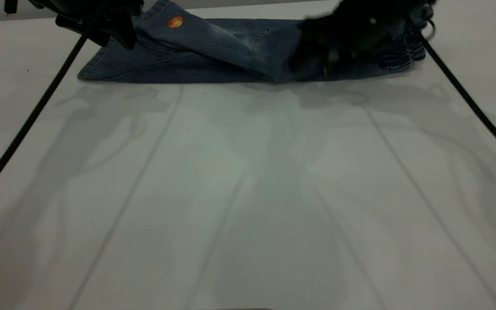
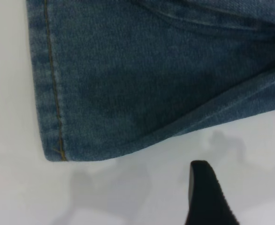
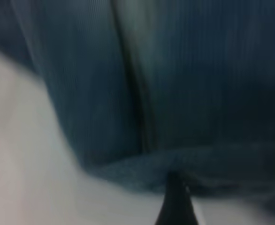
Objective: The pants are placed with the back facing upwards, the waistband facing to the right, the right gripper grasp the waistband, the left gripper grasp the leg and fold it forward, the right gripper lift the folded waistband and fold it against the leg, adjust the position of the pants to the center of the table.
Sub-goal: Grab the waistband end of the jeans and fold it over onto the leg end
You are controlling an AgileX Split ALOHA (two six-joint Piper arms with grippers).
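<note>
The pants (image 1: 213, 51) lie folded lengthwise at the far edge of the table (image 1: 248, 193). The leg (image 1: 196, 36) with an orange ball print lies on top, slanting toward the left. The gathered waistband (image 1: 405, 51) is at the right end. My left gripper (image 1: 114, 36) hovers over the leg ends at the far left. In the left wrist view it (image 2: 243, 197) is open over bare table, just off the stitched hem of the pants (image 2: 142, 70). My right gripper (image 1: 338, 43) is a dark blur low over the pants beside the waistband. In the right wrist view it (image 3: 175, 206) meets the denim (image 3: 184, 84) edge.
A black cable (image 1: 24, 125) runs diagonally down the left side of the table, and another cable (image 1: 467, 99) down the right side. Wide white tabletop stretches from the pants to the near edge.
</note>
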